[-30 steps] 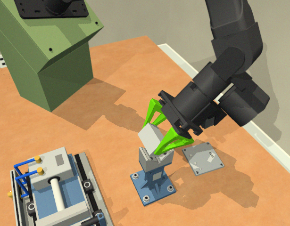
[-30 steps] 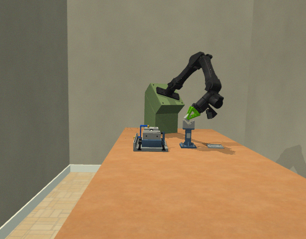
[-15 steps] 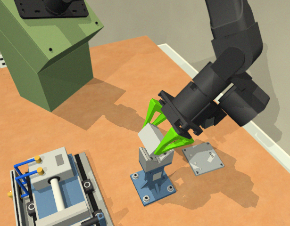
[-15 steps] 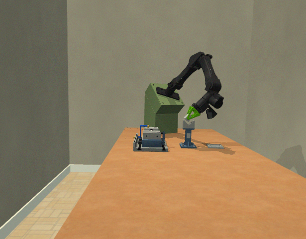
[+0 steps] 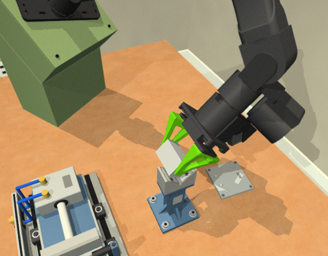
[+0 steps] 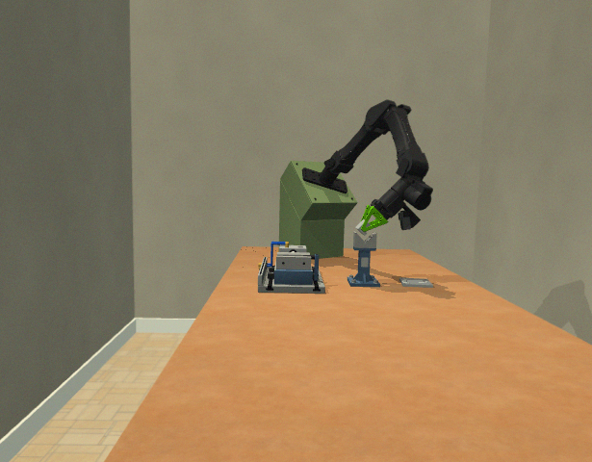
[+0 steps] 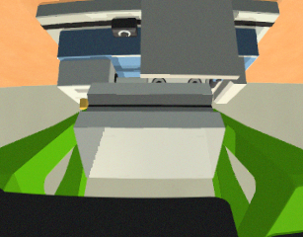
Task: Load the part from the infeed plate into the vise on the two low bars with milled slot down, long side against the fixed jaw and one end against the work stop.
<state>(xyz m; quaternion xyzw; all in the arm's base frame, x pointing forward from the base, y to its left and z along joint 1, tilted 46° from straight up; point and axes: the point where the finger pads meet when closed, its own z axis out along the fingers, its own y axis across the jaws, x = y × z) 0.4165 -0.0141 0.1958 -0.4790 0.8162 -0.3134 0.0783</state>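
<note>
Orange table carries a V-block. Directly above that V-block, the claw sits clamped partway on the tilted grey block.

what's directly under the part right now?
The part, clamped in the gripper jaws, sits tilted over the V-block. Its lower end covers the V-groove, so contact with the groove faces can't be confirmed. The slot isn't visible. The infeed plate lies beside it, bare.
</note>
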